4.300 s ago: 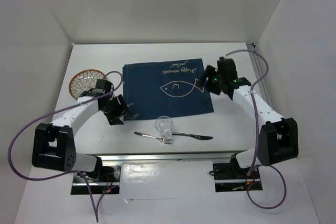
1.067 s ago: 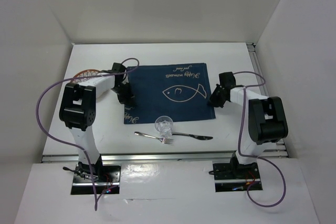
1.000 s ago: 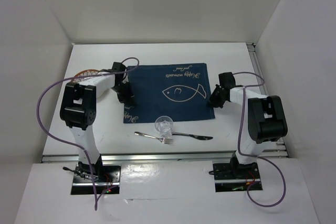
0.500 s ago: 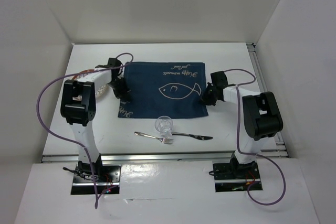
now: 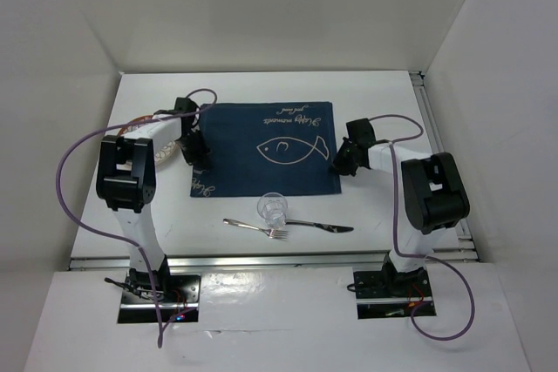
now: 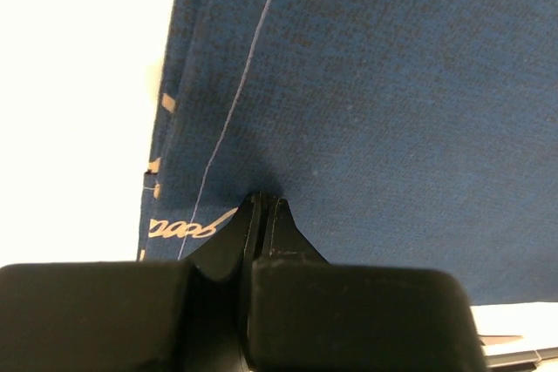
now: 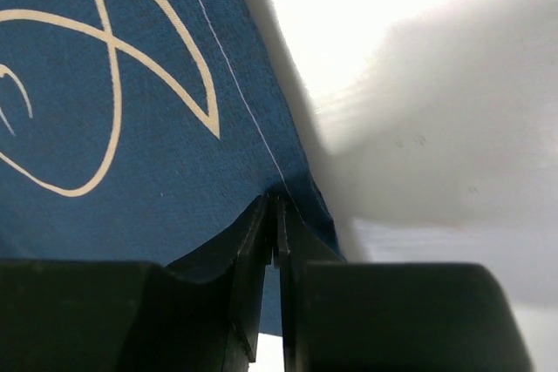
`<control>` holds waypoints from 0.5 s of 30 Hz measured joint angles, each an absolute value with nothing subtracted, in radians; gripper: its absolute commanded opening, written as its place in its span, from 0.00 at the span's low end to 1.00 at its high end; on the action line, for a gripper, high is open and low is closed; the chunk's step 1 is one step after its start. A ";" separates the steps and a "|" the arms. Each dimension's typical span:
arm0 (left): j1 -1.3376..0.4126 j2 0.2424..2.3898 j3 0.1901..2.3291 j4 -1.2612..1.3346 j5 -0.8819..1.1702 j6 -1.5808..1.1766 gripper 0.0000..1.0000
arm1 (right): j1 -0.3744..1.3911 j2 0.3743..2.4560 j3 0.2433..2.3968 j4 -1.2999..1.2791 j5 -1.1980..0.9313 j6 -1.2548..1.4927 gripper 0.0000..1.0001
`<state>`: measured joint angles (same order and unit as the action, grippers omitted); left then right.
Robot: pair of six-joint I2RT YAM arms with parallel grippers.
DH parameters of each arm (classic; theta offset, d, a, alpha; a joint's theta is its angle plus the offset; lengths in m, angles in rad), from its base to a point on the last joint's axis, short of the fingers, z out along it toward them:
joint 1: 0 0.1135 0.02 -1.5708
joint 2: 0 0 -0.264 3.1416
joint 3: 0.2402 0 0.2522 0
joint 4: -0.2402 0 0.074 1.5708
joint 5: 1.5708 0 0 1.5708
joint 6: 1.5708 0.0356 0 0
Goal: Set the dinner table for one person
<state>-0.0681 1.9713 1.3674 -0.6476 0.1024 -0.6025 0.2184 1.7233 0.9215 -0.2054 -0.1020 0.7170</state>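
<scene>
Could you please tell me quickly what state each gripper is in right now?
Left gripper: closed, pinching the left edge of the placemat.
Right gripper: closed, pinching the right edge of the placemat.

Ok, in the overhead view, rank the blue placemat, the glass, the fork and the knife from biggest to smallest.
1. blue placemat, by far the largest.
2. knife and fork: about equal in length, too close to rank.
3. glass, shortest across, though wider than either utensil.

Placemat [image 5: 261, 141] on dinner table [image 5: 392, 102]; glass [image 5: 272, 207], fork [image 5: 253, 228] nearer.
</scene>
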 measured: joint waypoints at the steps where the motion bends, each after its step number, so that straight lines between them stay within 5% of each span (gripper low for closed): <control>1: -0.068 1.971 1.368 -0.649 0.099 -0.602 0.02 | 0.220 1.719 0.921 -0.212 -0.096 0.717 0.20; 4: -0.068 1.964 1.375 -0.675 0.078 -0.601 0.16 | 0.229 1.696 0.921 -0.257 -0.071 0.714 0.25; 8: -0.067 1.925 1.421 -0.728 0.062 -0.594 0.38 | 0.244 1.657 0.946 -0.342 -0.047 0.694 0.59; 12: -0.060 1.820 1.504 -0.765 0.049 -0.572 0.63 | 0.271 1.631 1.052 -0.397 -0.035 0.662 0.70; 15: -0.024 1.711 1.541 -0.759 0.044 -0.575 0.67 | 0.292 1.576 1.102 -0.405 -0.034 0.644 0.72</control>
